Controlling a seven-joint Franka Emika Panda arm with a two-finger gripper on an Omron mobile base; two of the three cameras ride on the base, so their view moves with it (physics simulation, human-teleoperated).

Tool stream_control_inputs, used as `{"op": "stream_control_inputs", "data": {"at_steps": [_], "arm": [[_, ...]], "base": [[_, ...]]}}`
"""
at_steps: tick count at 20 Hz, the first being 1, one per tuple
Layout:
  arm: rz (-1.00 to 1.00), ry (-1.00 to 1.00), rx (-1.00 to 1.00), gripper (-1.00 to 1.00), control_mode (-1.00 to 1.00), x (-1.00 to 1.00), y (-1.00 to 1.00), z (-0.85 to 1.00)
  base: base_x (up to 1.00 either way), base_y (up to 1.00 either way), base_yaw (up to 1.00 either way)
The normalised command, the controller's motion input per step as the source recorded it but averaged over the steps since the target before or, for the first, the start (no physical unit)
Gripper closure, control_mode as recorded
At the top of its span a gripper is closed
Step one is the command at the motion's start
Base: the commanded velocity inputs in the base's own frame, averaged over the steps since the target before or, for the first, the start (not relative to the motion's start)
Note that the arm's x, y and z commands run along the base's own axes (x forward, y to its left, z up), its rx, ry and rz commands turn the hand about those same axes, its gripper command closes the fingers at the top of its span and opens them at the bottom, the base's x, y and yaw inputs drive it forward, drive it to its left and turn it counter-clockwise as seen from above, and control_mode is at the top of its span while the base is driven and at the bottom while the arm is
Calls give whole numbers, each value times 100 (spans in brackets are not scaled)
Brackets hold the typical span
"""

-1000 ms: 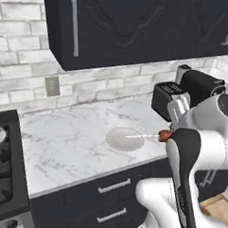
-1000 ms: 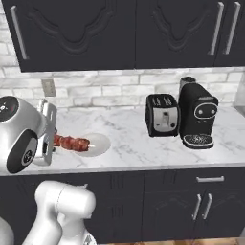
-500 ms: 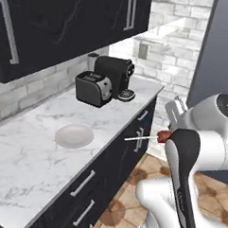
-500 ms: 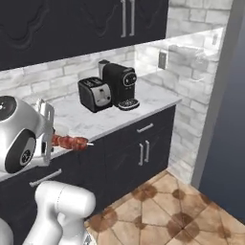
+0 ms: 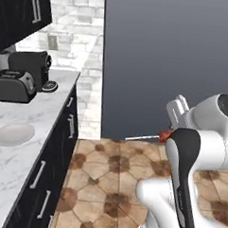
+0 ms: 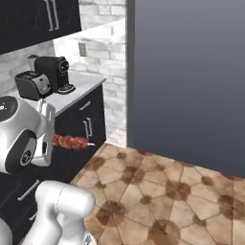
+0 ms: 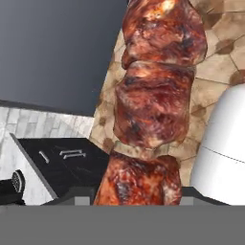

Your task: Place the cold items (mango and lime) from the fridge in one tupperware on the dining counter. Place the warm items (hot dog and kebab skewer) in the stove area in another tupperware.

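A robot arm carried a kebab skewer [image 6: 70, 141] across a simulated kitchen, its jaws clamped on the meat and the bare stick pointing out over the tiled floor [image 6: 158, 191]. The gripper [image 6: 49, 140] sat at the arm's white head, away from the marble tabletop [image 5: 25, 125], with the skewer held level above the floor rather than above any surface. Seen along the hand, the browned chunks of meat ran straight out from between the two dark tips.

On the tabletop, a coffee machine [image 5: 30, 66] and a toaster [image 5: 13, 84] stood against the brick wall, the toaster just in front of the machine, and a pale shallow dish [image 5: 13, 134] lay further along the tabletop from the toaster. A tall dark panel [image 6: 191, 81] rose beyond the end of the tabletop. No tupperware could be seen from where the robot stood.

The risk, as it looked, lay in the carry itself. The skewer was gripped at one point partway along, so a sharp turn of the base or a swing of the arm might have let it pivot or slide out onto the floor. The long stick also projected well past the hand, and passing close to the dark cabinet fronts [image 6: 81, 129] under the tabletop could have knocked it askew.
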Motion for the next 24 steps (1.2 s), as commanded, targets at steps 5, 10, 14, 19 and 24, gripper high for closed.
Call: {"op": "stream_control_inputs", "data": {"at_steps": [5,10,14,19,24], "arm": [[0,0,0,100,100,0,0,0],[0,0,0,100,100,0,0,0],[0,0,0,100,100,0,0,0],[0,0,0,100,100,0,0,0],[0,0,0,100,100,0,0,0]], "base": [[-100,0,-62],[-100,-30,-51],[-100,-57,-49],[-100,-62,-50],[-100,-70,-53]]}}
